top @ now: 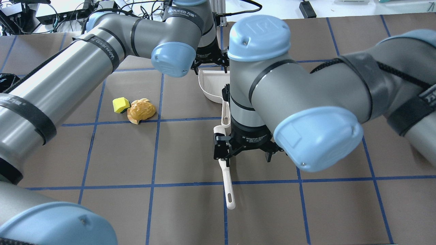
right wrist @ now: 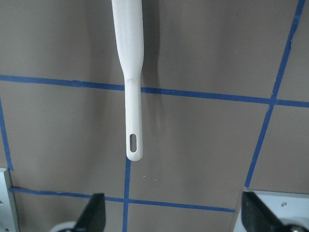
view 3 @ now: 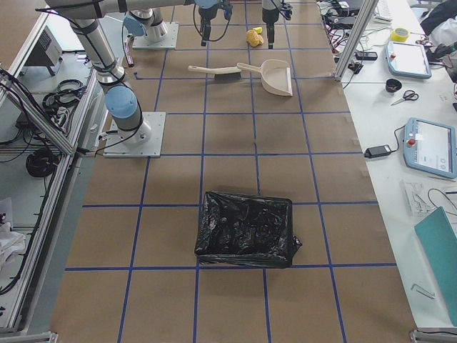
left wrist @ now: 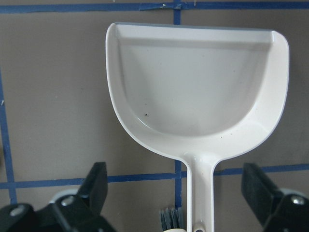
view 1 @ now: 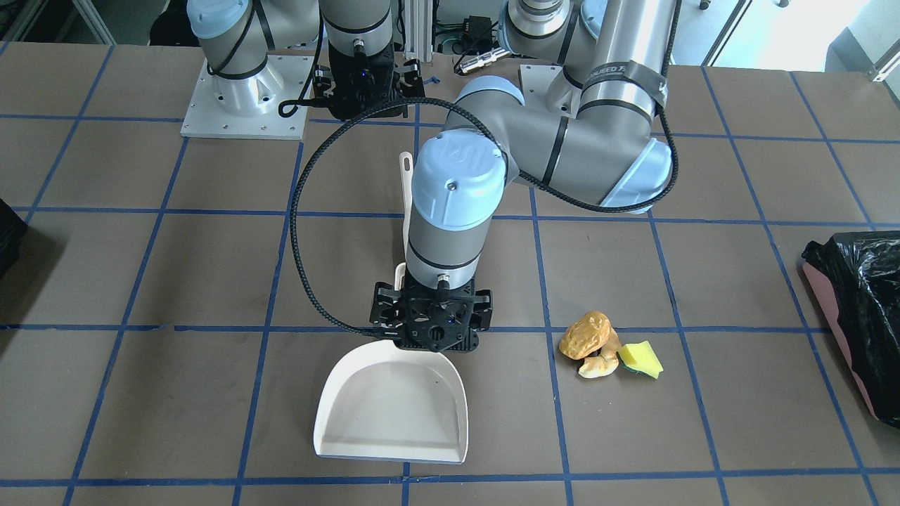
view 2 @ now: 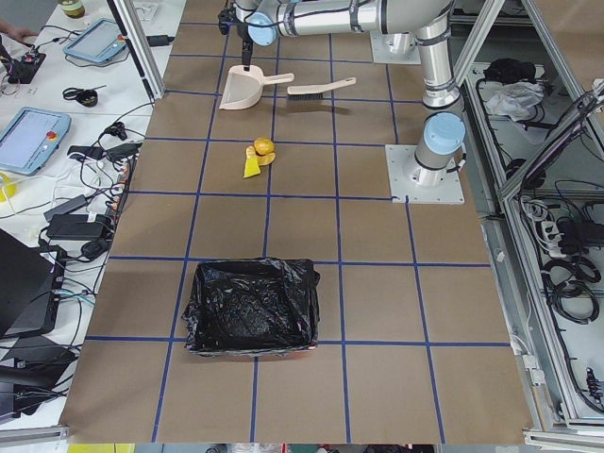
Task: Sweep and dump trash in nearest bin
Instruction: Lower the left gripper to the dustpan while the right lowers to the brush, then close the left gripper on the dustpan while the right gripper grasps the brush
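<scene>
— Front camera?
— Three pieces on the brown table (view 1: 703, 436): an orange-brown lumpy walnut-like piece (view 1: 585, 336), a pale tan crust-like piece (view 1: 599, 367) and a green-edged yellow sponge wedge (view 1: 641, 358), strung crosswise, sponge end toward the pink-sided bin lined with black plastic (view 1: 865, 295), half cropped. One white plastic dustpan (view 1: 390, 407) lies opposite.
— Overhead?
— My right arm (top: 306, 92) hides most of the pan; crust barely visible.
— Wrists?
— Left gripper (left wrist: 175, 176) spread wide over the pan's handle, its mouth pointing away; right gripper (right wrist: 172, 198) equally wide, empty, above one white brush handle (right wrist: 130, 96).
</scene>
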Motion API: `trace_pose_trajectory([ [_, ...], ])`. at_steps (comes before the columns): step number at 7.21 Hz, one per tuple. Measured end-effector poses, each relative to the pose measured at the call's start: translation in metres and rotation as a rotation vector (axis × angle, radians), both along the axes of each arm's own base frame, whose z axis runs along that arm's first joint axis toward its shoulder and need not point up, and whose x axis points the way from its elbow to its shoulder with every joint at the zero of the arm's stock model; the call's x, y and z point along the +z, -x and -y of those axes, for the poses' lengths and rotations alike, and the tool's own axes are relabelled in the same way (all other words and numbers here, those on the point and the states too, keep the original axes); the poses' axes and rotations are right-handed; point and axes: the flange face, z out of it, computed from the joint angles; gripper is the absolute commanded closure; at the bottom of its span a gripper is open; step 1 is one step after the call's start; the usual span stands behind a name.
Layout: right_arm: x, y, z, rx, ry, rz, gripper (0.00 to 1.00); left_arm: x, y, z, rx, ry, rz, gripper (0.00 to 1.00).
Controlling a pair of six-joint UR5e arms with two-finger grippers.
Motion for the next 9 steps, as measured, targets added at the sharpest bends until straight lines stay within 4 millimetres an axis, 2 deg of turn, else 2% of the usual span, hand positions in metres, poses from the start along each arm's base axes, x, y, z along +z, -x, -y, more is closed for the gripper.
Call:
trace_pose_trajectory([
  [1, -0.024, 0.001, -0.005, 0.018, 0.022, 0.016, 0.0, -0.017, 0.013, -0.006, -0.021, -0.022, 0.008, 0.0],
  [3, -0.069, -0.002, -0.015, 0.06, 0.072, 0.044, 0.0, -0.052, 0.024, -0.024, -0.066, -0.078, 0.028, 0.0],
  [4, -0.084, -0.009, -0.025, 0.067, 0.097, 0.043, 0.0, -0.067, 0.026, -0.033, -0.098, -0.101, 0.033, 0.0],
  [6, -0.11, -0.025, -0.035, 0.073, 0.112, 0.02, 0.02, -0.08, 0.035, -0.047, -0.15, -0.133, 0.04, 0.0],
  [7, -0.123, -0.039, -0.039, 0.086, 0.131, 0.005, 0.03, -0.084, 0.04, -0.055, -0.164, -0.147, 0.045, 0.18],
  [8, -0.136, -0.05, -0.043, 0.088, 0.143, -0.024, 0.04, -0.09, 0.041, -0.061, -0.171, -0.163, 0.051, 0.43],
  [9, -0.148, -0.056, -0.046, 0.092, 0.146, -0.052, 0.08, -0.095, 0.041, -0.065, -0.172, -0.179, 0.054, 0.79],
])
